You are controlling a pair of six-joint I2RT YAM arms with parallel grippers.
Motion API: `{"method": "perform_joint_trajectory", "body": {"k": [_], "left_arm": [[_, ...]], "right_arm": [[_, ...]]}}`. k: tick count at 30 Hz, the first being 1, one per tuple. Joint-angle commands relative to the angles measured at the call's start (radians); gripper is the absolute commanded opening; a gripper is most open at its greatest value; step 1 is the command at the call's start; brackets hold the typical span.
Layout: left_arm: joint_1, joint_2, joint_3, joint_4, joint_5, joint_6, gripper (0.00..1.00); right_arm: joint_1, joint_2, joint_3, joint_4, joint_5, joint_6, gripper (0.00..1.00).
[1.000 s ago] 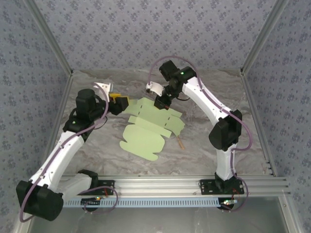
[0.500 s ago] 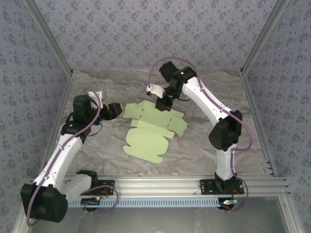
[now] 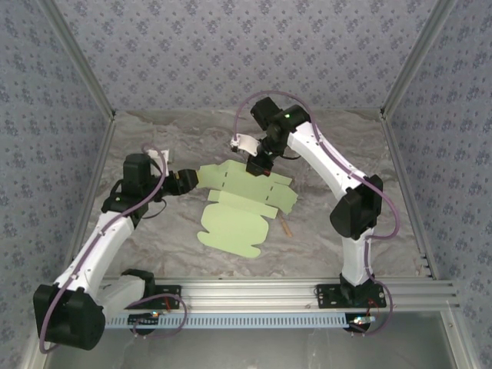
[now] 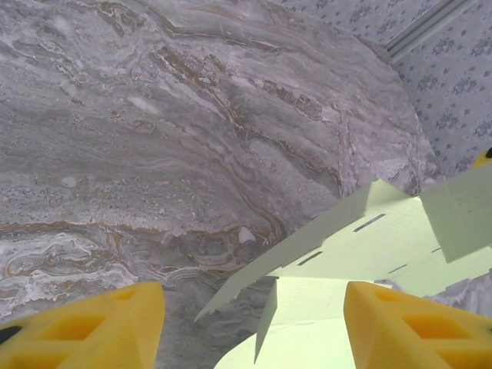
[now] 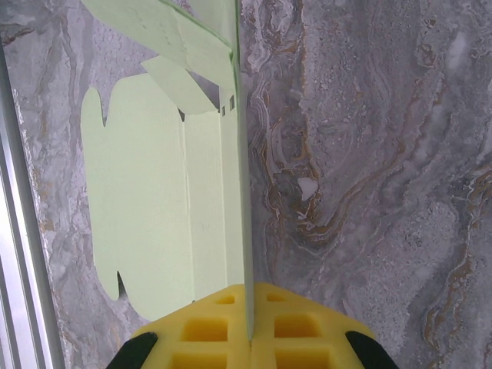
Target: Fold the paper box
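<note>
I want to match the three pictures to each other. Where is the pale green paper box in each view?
Top external: the paper box is at the middle of the table, its far edge at the right claw.
Left wrist: paper box at lower right, its slotted panel towards the camera.
Right wrist: paper box in the left half, one edge running down into the right claw.
Shared landmark: the grey marbled table.

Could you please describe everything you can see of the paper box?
The paper box is a pale green die-cut sheet of thin card, mostly flat, with slots, tabs and notched flaps. It lies in the middle of the marbled table, its far edge lifted, pinched in the shut right hand. The open left hand is by its left corner, not gripping it.
</note>
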Motion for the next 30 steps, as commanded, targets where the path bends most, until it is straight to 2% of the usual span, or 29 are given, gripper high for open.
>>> {"method": "perform_joint_trajectory", "body": {"k": [1,7,18,24,30], "left_arm": [[-0.007,0.016,-0.019,0.038,-0.015,0.024,0.64],[-0.019,0.049,-0.032,0.086,-0.007,0.046,0.66],[-0.036,0.116,-0.044,0.18,0.092,0.116,0.68],[-0.079,0.154,-0.034,0.243,0.085,0.181,0.68],[-0.086,0.182,-0.034,0.274,0.076,0.219,0.66]], "right_arm": [[0.006,0.011,0.033,-0.039,0.02,-0.028,0.0],[0.012,0.014,0.034,-0.039,0.039,-0.041,0.0],[0.013,0.019,0.038,-0.045,0.039,-0.052,0.0],[0.013,0.015,0.036,-0.048,0.031,-0.052,0.0],[0.012,0.013,0.034,-0.055,0.028,-0.056,0.0]]}}
